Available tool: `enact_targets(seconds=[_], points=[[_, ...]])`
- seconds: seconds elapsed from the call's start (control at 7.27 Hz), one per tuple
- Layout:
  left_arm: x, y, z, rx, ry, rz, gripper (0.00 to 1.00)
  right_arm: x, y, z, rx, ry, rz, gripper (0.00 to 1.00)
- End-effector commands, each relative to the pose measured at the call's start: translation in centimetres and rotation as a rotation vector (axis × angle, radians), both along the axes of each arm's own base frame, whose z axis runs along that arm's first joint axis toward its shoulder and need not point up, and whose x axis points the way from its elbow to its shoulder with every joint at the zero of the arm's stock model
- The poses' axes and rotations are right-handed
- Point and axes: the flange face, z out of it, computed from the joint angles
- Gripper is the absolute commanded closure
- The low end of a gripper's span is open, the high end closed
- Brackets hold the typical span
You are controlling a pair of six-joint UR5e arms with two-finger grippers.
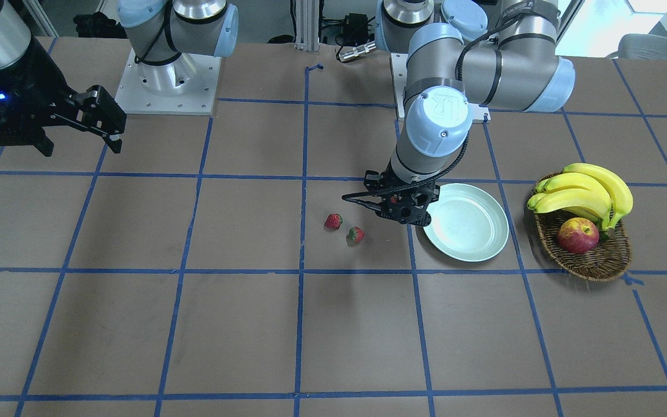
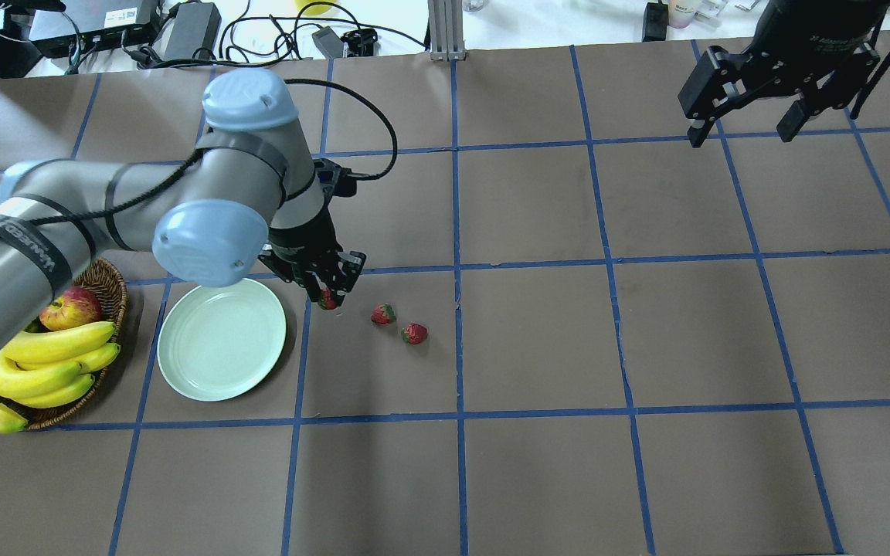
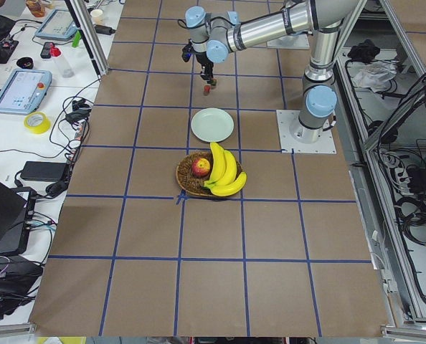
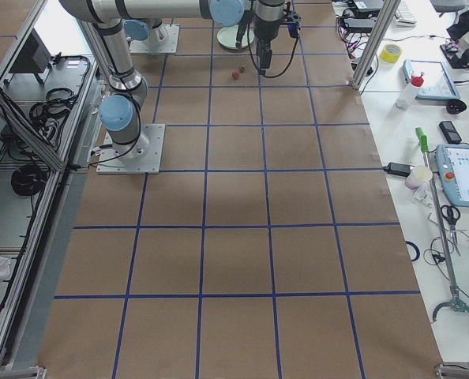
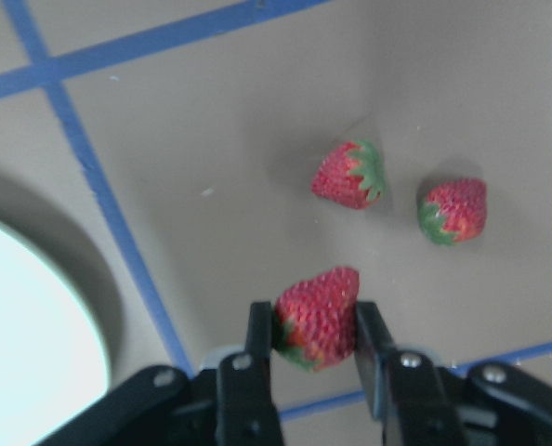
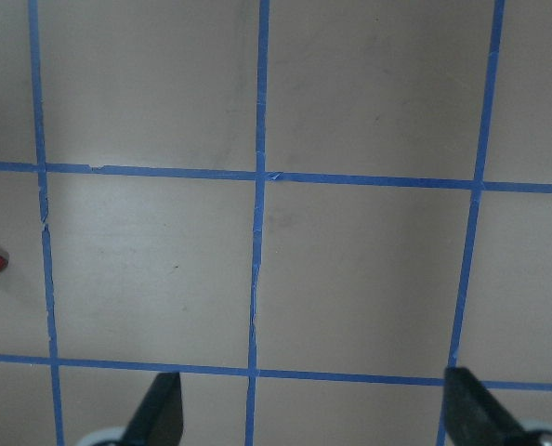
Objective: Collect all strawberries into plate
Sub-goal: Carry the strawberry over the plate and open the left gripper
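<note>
risk, slip: left gripper (image 2: 327, 289) is clamped on one small red strawberry with a green leafy cap (image 5: 319, 314). The fingers pinch only its flanks, and the body is tapered and seeded. A fast swing could twist it out short of the plate.
risk, crush: the fruit looks soft, so more squeeze would likely bruise it.
risk, rim: the round, shallow, pale mint-white plate (image 2: 221, 340) has a raised rim that a low carry could clip. A release near the edge could let the berry roll off the glossy surface.
risk, next picks: the nearer loose strawberry (image 2: 383, 314) and the farther loose strawberry (image 2: 414, 333) lie near each other, not touching. Fingers going for one could nudge the other.
held berry look: glossy and evenly red, with the cap down by one finger. It seems clear of the brown table (image 2: 538, 347).
where (overhead view): the plate is bare, at the gripper's 8 o'clock. The held strawberry is just beside its rim, and the loose pair is at the gripper's 4 o'clock.
right gripper (image 2: 742, 123): fingers spread with nothing between them, well apart at 2 o'clock.
not targets: a brown woven wicker basket (image 2: 109, 278) at the plate's 9 o'clock holds a red-yellow apple (image 2: 70, 307) and yellow bananas (image 2: 51, 355).
</note>
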Motion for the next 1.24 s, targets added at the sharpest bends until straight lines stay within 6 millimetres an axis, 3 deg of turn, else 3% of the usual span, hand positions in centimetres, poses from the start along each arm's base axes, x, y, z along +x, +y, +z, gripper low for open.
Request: enact_targets(seconds=[0.0, 0.41, 0.55, 0.83, 0.96, 1.1], points=[[8.3, -2.0, 1.2, 0.045, -0.024, 0.142, 1.00, 0.0, 0.0, 0.0, 0.001, 0.000, 0.001, 0.00], [16.5, -2.2, -2.0, 0.100, -0.017, 0.295, 1.00, 0.0, 0.0, -0.1, 0.002, 0.001, 0.000, 0.00], [17.9, -1.4, -4.1, 0.148, -0.013, 0.331, 1.00, 0.0, 0.0, 0.0, 0.001, 0.001, 0.001, 0.00], [18.6, -1.5, -6.7, 0.191, -0.025, 0.341, 1.00, 0.0, 0.0, -0.1, 0.002, 0.001, 0.001, 0.00], [20.1, -1.4, -8.1, 0.224, -0.072, 0.350, 1.00, 0.1, 0.0, -0.1, 0.002, 0.001, 0.003, 0.00], [20.4, -1.7, -9.0, 0.231, -0.072, 0.354, 0.93, 0.1, 0.0, -0.1, 0.002, 0.000, 0.003, 0.00]])
